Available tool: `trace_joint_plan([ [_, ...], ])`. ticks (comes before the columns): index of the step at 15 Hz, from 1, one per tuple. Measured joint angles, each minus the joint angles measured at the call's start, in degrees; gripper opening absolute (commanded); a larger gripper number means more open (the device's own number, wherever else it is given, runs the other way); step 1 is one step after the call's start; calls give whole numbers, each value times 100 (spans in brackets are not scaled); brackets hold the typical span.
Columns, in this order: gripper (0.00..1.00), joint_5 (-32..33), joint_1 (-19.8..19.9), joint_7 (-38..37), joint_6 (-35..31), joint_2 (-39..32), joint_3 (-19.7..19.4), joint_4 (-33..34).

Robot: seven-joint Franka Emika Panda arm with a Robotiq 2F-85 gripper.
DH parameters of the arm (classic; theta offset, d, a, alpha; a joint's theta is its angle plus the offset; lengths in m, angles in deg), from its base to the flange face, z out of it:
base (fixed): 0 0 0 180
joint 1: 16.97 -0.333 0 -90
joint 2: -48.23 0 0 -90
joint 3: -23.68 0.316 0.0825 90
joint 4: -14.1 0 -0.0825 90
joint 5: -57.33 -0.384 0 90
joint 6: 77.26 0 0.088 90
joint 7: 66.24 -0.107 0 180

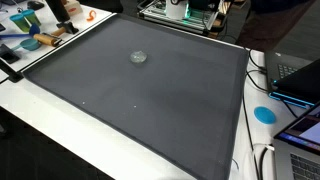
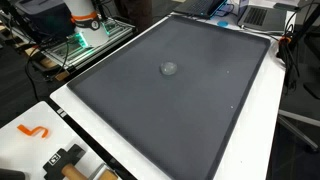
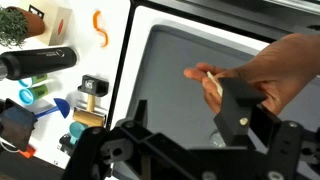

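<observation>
Broadly, we see a dark grey mat (image 1: 150,100) filling most of both exterior views, lying flat on a white table (image 1: 60,125) whose bare edge frames it. Beyond the mat's far edge stands the robot's base (image 2: 85,20), white with an orange ring, at the upper left of an exterior view. Laptops (image 1: 300,85) sit along the right edge of an exterior view, with a blue disc (image 1: 264,114) on the table just to their left. At the lower left of an exterior view we find an orange hook (image 2: 35,131) lying on the white table.

In the wrist view the gripper (image 3: 190,115) rises from the bottom of the frame over the mat. Its jaws stand apart, with mat showing between them, and they grasp nothing. A person's hand (image 3: 272,72) reaches in from the right, its fingertips (image 3: 212,80) pinching a small pale piece just above one black finger.

Smallest of all, a small round thing (image 1: 138,57) lies alone on the mat, above centre in both exterior views.
</observation>
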Motion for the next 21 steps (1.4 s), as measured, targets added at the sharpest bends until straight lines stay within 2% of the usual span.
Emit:
trace_joint_plan([
  [5, 100, 0, 0, 0, 0, 0, 0, 0],
  [6, 94, 0, -14, -1, 0, 0, -9, 0],
  [7, 75, 0, -39, -4, 0, 0, -24, 0],
  [10, 49, 0, -125, -5, 0, 0, -70, 0],
  [16, 4, 0, -221, -5, -4, 2, -134, -1],
  [18, 0, 0, -247, -5, -9, 2, -142, -1],
  [21, 3, 0, -291, -5, -27, 1, -149, -2],
])
